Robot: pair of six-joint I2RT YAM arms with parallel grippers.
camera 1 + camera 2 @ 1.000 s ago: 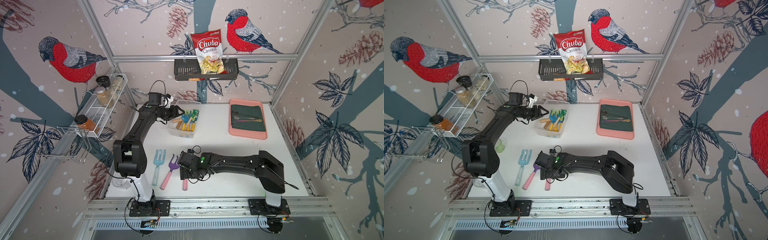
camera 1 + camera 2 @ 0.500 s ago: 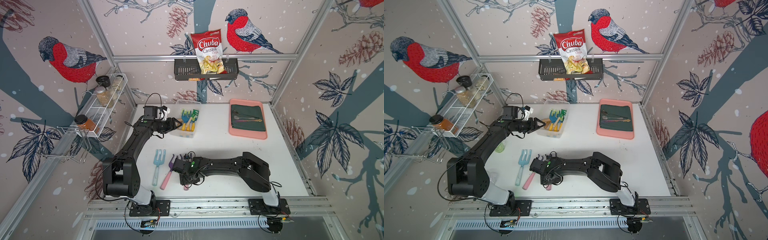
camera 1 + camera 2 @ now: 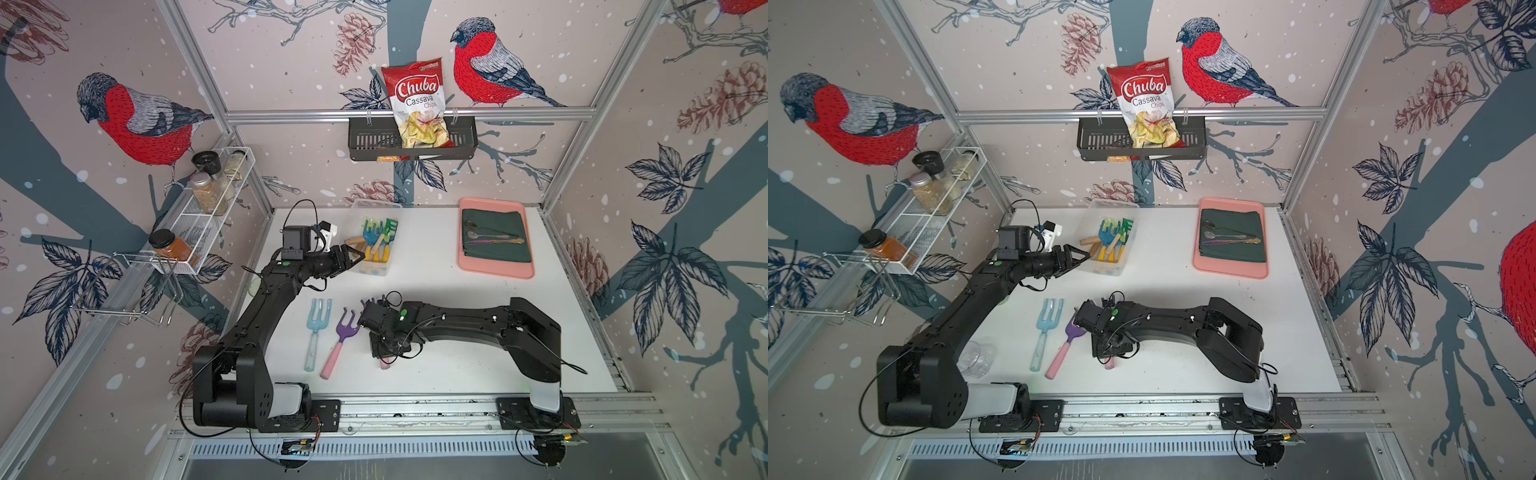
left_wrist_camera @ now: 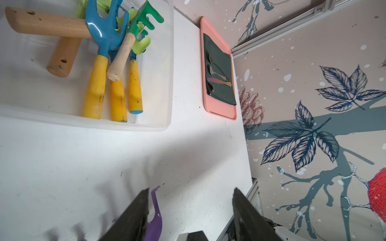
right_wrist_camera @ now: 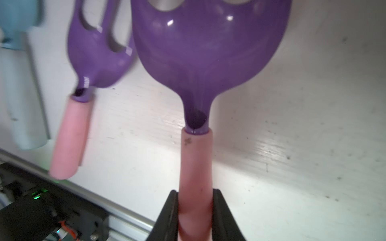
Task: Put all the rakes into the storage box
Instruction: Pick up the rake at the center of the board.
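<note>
**Right arm grasping a rake, with the storage box at the counter's 11 o'clock**

The right arm (image 3: 465, 328) reaches toward 9 o'clock. Its jaws are clenched on the pink handle of a purple-headed rake (image 5: 196, 167). In both top views only the handle's end (image 3: 384, 365) shows beneath the wrist, at about 7 o'clock on the counter (image 3: 415, 282). Whether the rake rests on the counter or is clear of it cannot be told. Near it, at its 9 o'clock, lie a second purple rake (image 3: 348, 326) and a pale blue rake (image 3: 318, 322). The storage box (image 3: 369, 271) stands at 11 o'clock and holds several garden tools (image 4: 108, 52). On the left arm (image 3: 266, 316), the jaws stand released and empty beside the box's 8 o'clock corner. A pink tray (image 3: 494, 272) sits at 1 o'clock.
</note>
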